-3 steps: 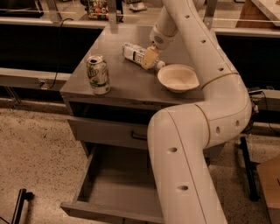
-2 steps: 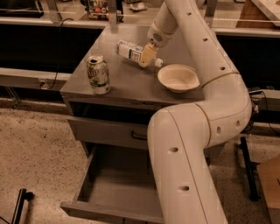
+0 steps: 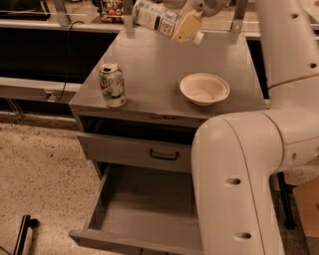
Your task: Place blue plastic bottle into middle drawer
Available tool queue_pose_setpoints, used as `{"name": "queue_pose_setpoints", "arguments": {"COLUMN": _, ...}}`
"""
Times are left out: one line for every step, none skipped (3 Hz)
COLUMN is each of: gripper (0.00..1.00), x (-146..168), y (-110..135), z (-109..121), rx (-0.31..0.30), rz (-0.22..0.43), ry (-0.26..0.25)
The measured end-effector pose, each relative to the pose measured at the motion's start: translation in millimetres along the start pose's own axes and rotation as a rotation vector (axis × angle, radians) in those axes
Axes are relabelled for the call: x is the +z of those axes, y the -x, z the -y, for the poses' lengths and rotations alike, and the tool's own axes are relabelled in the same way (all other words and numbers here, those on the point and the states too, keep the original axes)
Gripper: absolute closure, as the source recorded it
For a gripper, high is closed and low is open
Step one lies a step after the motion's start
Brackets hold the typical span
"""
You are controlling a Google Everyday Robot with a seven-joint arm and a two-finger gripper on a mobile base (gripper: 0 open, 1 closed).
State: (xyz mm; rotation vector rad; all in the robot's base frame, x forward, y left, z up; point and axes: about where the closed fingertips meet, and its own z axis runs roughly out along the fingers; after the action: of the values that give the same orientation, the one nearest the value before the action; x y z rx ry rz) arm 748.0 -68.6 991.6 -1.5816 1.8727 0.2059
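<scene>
In the camera view, the only one there is, the gripper is high at the top of the scene, above the far edge of the cabinet top. Its tan fingers are clamped on one end of the blue plastic bottle. The bottle lies tilted in the grasp, label outward, and looks clear of the surface rather than resting on it. The pickup therefore appears to be done, with the bottle in the air under the gripper's control. The middle drawer stands pulled out low at the front of the cabinet, its flat grey floor bare and its side walls in sight, so no opening step seems to be needed. It sits beneath the closed drawer front with the black handle, well below the bottle and nearer the camera. What is left, by this judgement, is the whole carry: bringing the bottle forward past the front edge, down over the open drawer box, and letting it go inside. On the cabinet top the green-and-white soda can stands upright near the front left and the pale bowl sits to the right, both apart from the bottle. The robot's white arm fills the right foreground and hides the drawer's right side.
</scene>
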Motion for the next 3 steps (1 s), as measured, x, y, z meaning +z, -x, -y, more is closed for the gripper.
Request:
{"name": "queue_pose_setpoints", "arguments": {"gripper": 1.00, "x": -70, "y": -21, "z": -11, "rx": 0.009, "rz": 0.005, "ry": -0.033}}
{"name": "queue_pose_setpoints", "arguments": {"gripper": 1.00, "x": -96, "y": -48, "z": -26, "rx": 0.024, "rz": -0.051, "ry": -0.013}}
{"name": "queue_pose_setpoints", "arguments": {"gripper": 1.00, "x": -85, "y": -49, "z": -26, "rx": 0.034, "rz": -0.050, "ry": -0.006}}
